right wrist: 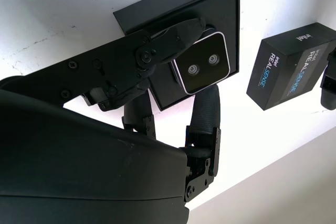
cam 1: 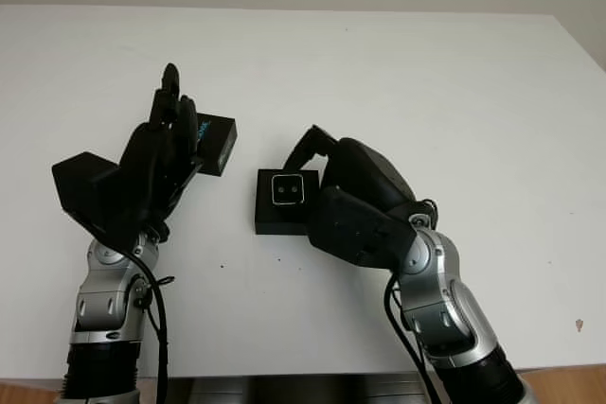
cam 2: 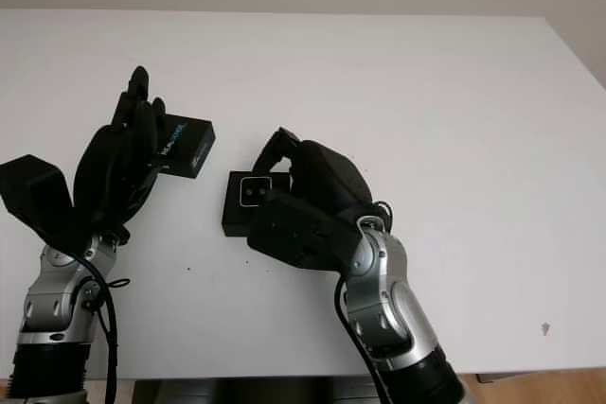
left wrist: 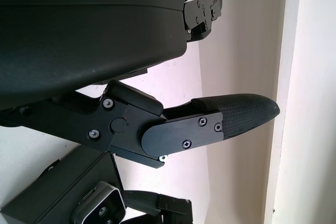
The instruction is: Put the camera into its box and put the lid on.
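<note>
Right hand: the right hand (cam 1: 327, 172) reached over the box (cam 1: 284, 202) at mid-table, its fingers (right wrist: 205, 108) closed around the camera (right wrist: 200, 68), one on either side.
Camera: it sat in the box with its two lenses facing up, apparently seated or very nearly so; the hand's hold looked like the last of the placing.
Box: a flat black tray on the white table (cam 1: 398, 82), holding the camera and nothing else that could be made out.
Lid: the lid (cam 1: 214, 142), a black sleeve printed with a brand name, lay just left of the box, a narrow strip of table between them.
Left hand: the left hand (cam 1: 161, 153) hovered open beside the lid, holding nothing, probably poised to pick it up.
Stage: judged from the layout, the camera was in and the lid not yet on.
Risk: withdrawing the right fingers might tip the camera out of its seat.
</note>
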You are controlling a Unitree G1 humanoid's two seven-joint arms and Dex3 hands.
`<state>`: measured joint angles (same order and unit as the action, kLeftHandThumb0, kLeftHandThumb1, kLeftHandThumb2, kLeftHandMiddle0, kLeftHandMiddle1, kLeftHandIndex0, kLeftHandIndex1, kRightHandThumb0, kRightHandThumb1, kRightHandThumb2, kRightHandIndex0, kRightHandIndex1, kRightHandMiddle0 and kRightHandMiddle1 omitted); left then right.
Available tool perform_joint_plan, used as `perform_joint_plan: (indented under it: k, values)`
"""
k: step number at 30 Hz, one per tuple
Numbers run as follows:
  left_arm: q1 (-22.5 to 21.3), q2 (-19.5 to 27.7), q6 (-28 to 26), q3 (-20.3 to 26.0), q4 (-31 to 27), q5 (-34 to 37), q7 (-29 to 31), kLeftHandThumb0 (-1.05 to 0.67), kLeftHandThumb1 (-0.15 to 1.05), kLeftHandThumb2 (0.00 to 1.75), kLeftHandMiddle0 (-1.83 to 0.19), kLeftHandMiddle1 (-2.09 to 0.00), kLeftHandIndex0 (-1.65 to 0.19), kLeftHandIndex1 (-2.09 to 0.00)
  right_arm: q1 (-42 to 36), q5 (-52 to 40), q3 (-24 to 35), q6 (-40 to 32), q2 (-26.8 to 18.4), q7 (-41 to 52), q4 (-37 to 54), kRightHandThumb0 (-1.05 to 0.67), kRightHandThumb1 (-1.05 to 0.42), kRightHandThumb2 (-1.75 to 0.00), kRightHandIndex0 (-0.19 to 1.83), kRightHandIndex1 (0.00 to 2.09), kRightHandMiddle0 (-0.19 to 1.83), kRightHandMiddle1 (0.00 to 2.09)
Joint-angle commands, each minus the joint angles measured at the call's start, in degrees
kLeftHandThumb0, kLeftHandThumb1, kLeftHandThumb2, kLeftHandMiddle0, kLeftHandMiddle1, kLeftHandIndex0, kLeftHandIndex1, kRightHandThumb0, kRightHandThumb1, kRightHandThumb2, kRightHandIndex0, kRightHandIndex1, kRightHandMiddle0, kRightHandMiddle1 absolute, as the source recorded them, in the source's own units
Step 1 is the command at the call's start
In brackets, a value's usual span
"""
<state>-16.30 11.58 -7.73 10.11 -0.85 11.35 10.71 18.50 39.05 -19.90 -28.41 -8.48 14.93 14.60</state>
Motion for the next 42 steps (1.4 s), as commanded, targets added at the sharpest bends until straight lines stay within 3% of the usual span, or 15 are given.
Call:
perform_joint_plan:
  k: [1,13,17,18,20,23,24,27,36,42]
  values:
    - [0.3,0.4,0.0,0.1,-1.1,-0.2,-0.1,-0.85,1.05,0.64,0.19,0.0,0.19,0.0,-0.1,-0.8,0.2,0.1,-0.2,0.0,-0.6,-0.37,-1.0,-0.05,0.27,1.77,0.26,1.64]
    - [0.6,0.7,-0.1,0.2,-1.4,0.1,0.4,-0.84,1.05,0.65,0.19,0.0,0.19,0.0,0.2,-0.5,-0.9,-0.6,-1.0,0.6,-0.9,-0.37,-1.0,-0.05,0.29,1.81,0.26,1.66]
    - [0.6,0.6,0.0,0.2,-1.3,0.1,0.4,-0.84,1.05,0.65,0.19,0.0,0.19,0.0,0.3,-0.6,-1.7,2.7,-3.1,1.0,-1.4,-0.37,-1.0,-0.05,0.31,1.99,0.25,1.65]
    - [0.6,0.6,0.0,0.2,-1.3,0.1,0.4,-0.84,1.05,0.65,0.19,0.0,0.19,0.0,0.3,-1.3,-1.7,3.8,-3.8,1.8,-1.6,-0.41,-1.0,-0.05,0.07,1.97,0.17,1.56]
    - [0.5,0.7,0.1,0.2,-1.2,0.2,0.6,-0.84,1.05,0.65,0.19,0.0,0.19,0.0,0.4,-2.4,-1.6,4.8,-4.6,3.4,-1.6,-0.45,-1.0,-0.05,-0.12,1.83,0.09,1.41]
    - [0.6,0.6,-0.1,0.3,-1.5,0.1,0.4,-0.84,1.05,0.65,0.19,0.0,0.19,0.0,0.7,-3.4,-1.9,6.4,-6.8,6.7,0.0,-0.52,-0.99,-0.05,-0.15,1.05,0.03,0.87]
    - [0.6,0.5,-0.2,0.3,-1.5,0.1,0.4,-0.84,1.05,0.65,0.19,0.0,0.19,0.0,0.7,-3.4,-2.0,7.2,-7.4,7.3,0.4,-0.54,-0.99,-0.05,-0.1,0.69,0.06,0.59]
    - [0.7,0.6,0.0,0.2,-1.5,0.1,0.5,-0.84,1.05,0.65,0.19,0.0,0.19,0.0,0.6,-3.7,-1.9,10.5,-9.5,8.4,1.6,-0.56,-1.0,-0.06,-0.03,0.23,0.11,0.26]
    - [0.8,0.6,0.0,0.2,-1.6,-0.1,0.4,-0.84,1.05,0.65,0.19,0.0,0.19,0.0,2.6,-6.1,0.9,13.1,-13.6,13.9,7.1,-0.58,-1.01,-0.06,-0.17,0.05,-0.01,0.09]
    - [1.0,0.8,0.1,0.8,-1.6,0.3,0.5,-0.84,1.05,0.63,0.19,0.0,0.19,0.0,5.4,-10.7,6.9,12.7,-14.4,14.5,10.6,-0.56,-1.01,-0.05,-0.16,0.06,-0.02,0.07]
